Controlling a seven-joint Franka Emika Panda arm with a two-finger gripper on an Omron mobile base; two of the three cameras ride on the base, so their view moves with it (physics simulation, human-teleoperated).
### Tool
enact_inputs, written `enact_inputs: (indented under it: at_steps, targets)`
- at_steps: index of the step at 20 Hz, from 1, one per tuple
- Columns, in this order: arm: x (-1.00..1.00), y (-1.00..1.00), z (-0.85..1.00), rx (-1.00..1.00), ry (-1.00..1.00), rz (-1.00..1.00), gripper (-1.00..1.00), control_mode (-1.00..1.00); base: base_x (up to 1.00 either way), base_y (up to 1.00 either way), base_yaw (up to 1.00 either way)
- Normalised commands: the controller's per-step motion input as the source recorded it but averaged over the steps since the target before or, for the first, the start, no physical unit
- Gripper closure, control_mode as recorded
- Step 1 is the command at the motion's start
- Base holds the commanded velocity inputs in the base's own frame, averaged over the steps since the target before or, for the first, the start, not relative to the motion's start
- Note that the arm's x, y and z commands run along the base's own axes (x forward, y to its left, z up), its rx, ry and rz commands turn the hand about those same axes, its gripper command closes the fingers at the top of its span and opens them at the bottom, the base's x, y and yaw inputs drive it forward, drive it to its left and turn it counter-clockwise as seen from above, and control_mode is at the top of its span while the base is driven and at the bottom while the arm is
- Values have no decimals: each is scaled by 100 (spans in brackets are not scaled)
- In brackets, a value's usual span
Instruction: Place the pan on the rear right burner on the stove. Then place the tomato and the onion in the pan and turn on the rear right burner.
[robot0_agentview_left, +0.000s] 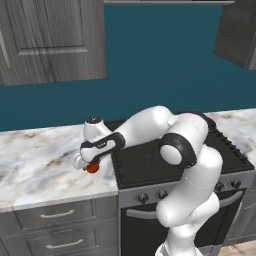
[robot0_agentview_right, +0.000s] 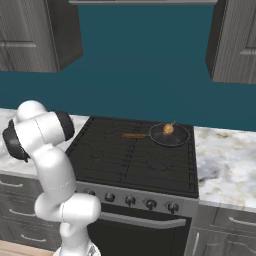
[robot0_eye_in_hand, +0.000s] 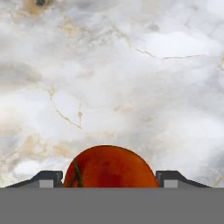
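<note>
Tomato (robot0_eye_in_hand: 110, 167) is being seen directly between the two fingertips (robot0_eye_in_hand: 46, 178) in the hand view, filling the whole gap between them, with no marble showing on either side, so the end effector (robot0_eye_in_hand: 109, 179) is being read as closed around the fruit and gripping it. In the left base view the end effector (robot0_agentview_left: 86, 162) is being held low over the desk (robot0_agentview_left: 35, 165), just left of the stove (robot0_agentview_left: 145, 162), and the tomato (robot0_agentview_left: 92, 168) is being glimpsed beneath it, resting on the marble. The fruit is round, so no long axis is being offered; only the centring between the fingers is mattering, and it is being judged good, the dark stem line lying slightly toward the left finger. In the right base view the pan (robot0_agentview_right: 170, 135) is being shown sitting on the rear right burner (robot0_agentview_right: 167, 137), its wooden handle pointing left across the grate, and the onion (robot0_agentview_right: 168, 129) is lying inside it. The pan is therefore lying well apart from the tomato, away to the right and toward the back wall across the whole cooktop. The lifting and carrying of the tomato to the pan is being judged the step in hand; the knob is being left for afterwards.
</note>
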Motion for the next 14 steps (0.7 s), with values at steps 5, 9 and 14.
enact_inputs:
  at_steps: [5,9,14]
  targets:
    - [-4,-43,66,0,-4,-3,100,-100,0,0,0]
    - [0,-55,62,1,-2,-4,100,-100,0,0,0]
    - [3,-60,40,0,0,-7,100,-100,0,0,0]
